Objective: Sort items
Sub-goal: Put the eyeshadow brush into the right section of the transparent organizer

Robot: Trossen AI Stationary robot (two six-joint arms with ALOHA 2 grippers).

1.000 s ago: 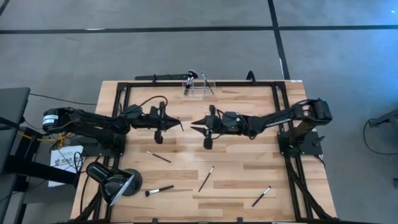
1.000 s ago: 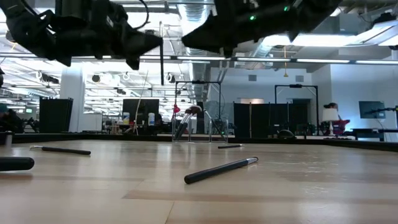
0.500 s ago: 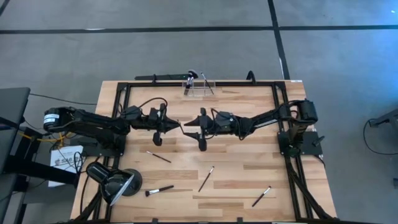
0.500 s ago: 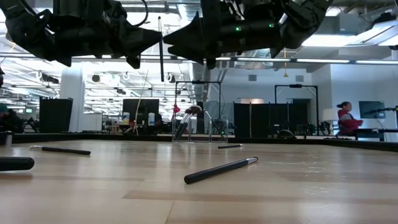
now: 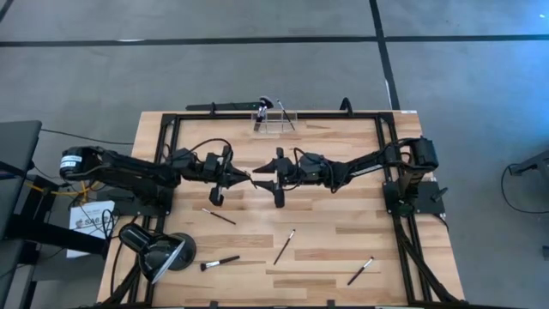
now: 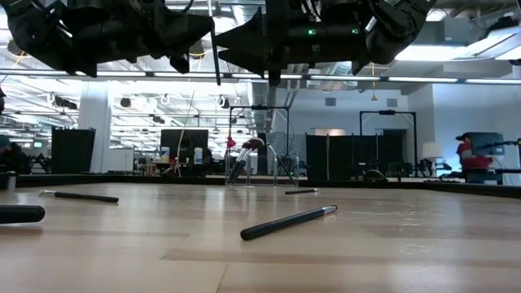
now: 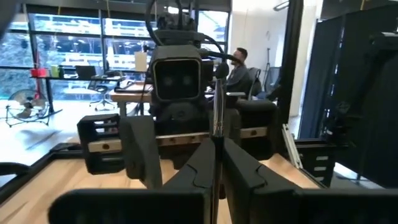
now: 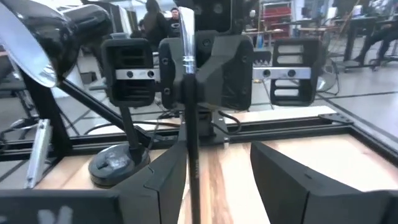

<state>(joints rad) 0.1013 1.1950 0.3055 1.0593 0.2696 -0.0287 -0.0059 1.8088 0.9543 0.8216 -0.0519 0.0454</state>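
One slim dark makeup brush [image 6: 216, 57] stands upright in the air over the table's middle, bristle end up. My left gripper [image 7: 216, 142] is shut on it. My right gripper [image 8: 221, 155] faces it from the table's right, open. In the right wrist view the brush [image 8: 189, 118] stands between its two fingers, close to one of them; whether it touches, I cannot tell. Several more brushes lie flat on the wood, among them one [image 5: 219, 216], another [image 5: 285, 245] and a third [image 5: 220, 263]. My left gripper pinches the brush's dark handle [image 7: 216, 127] between its two fingertips, below the silver ferrule [image 8: 187, 53]. The fingers come level from the table's left and lie across the handle. The brush is upright and lifted clear, its lower end [image 6: 217, 80] hanging below the fingers.
A black desk lamp [image 5: 159, 249] stands at the near left corner. A clear holder [image 5: 273, 118] with brushes sits at the far edge. A brush [image 5: 360, 271] lies near the right front. A black frame [image 5: 382, 129] borders the table.
My right gripper has moved toward the table's left, up to the held brush, opening wider. My left gripper has shifted a little toward it with the brush, which stays upright in its hold.
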